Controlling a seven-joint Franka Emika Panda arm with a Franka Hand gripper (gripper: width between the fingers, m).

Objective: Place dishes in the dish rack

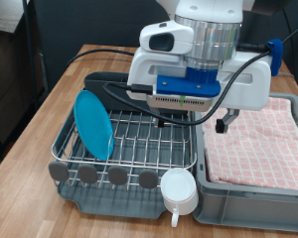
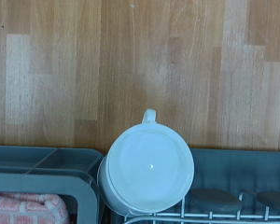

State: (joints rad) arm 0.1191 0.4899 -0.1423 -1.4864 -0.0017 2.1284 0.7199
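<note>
The dish rack [image 1: 139, 139] is a silver wire rack on a dark grey tray, with round grey discs [image 1: 89, 175] along its near edge. The bright-blue plate [image 1: 92, 124] stands on edge in the rack at the exterior view's left. The white cup [image 1: 179, 190] sits at the rack's near corner beside the grey bin. In the wrist view the cup [image 2: 149, 170] shows from straight above, its handle pointing at the wooden table. The robot hand [image 1: 189, 84] hovers above the rack's far side; its fingers are mostly hidden and do not show in the wrist view. The wooden spoon is out of view.
A grey plastic bin [image 1: 219, 183] with pink checked cloth [image 1: 258, 139] stands at the exterior view's right of the rack. The wooden table [image 1: 50, 114] shows to the left and behind. Black cables hang around the arm.
</note>
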